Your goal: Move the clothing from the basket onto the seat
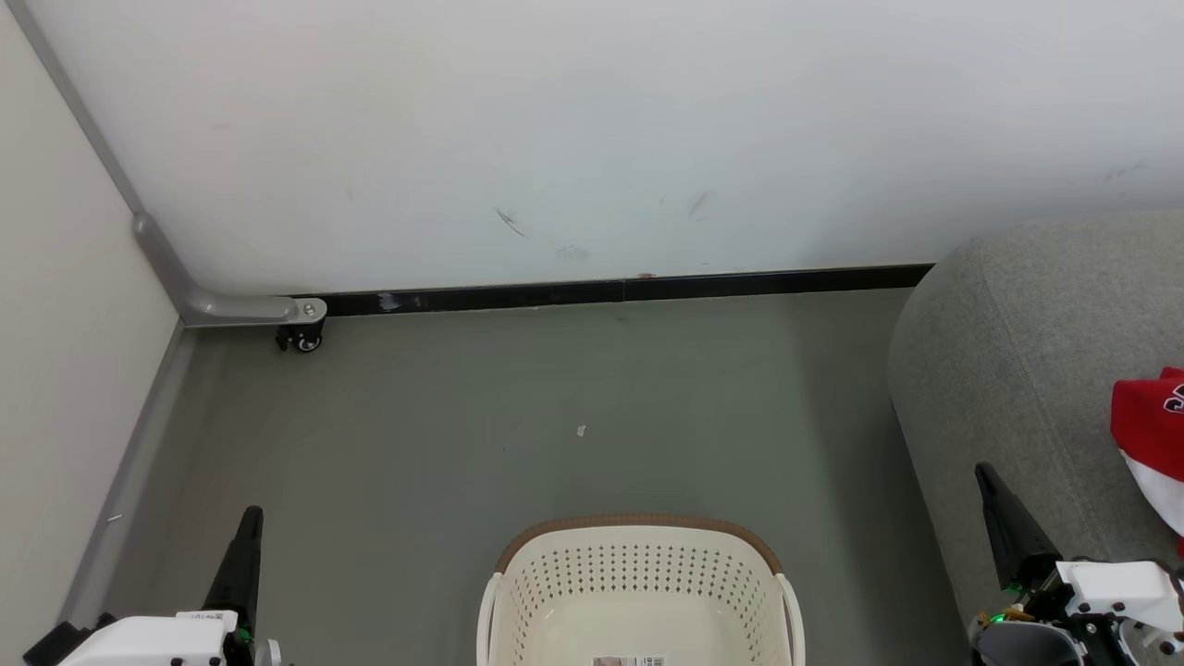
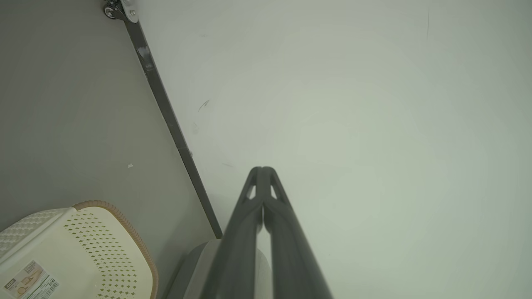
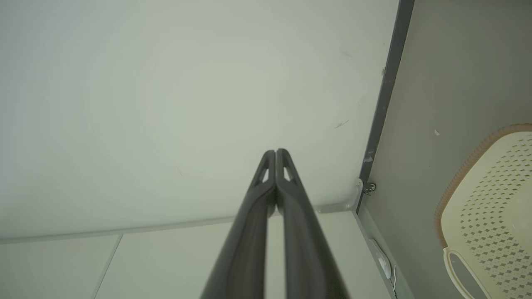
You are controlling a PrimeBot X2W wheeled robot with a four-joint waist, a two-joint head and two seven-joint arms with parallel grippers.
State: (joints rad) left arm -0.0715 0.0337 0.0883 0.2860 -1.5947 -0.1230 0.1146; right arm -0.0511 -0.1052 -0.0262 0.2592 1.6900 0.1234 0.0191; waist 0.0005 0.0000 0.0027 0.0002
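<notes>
Basket (image 1: 638, 564): cream-white oval plastic, perforated walls, brown rim band, upright on grey floor (image 1: 416, 444), btm centre; barcode label (image 1: 629, 660) on its bare inner btm. Seat (image 1: 1017, 370): lt grey woven sofa, rounded, just right of basket. Clothing (image 1: 1147, 425): red w/ white panel, lying on seat at far right.

Scuffed white wall (image 1: 592, 139) meets grey-green floor (image 1: 462, 416) along a black skirting strip (image 1: 629, 290) (small caster (image 1: 302, 339) at its left end)
</notes>
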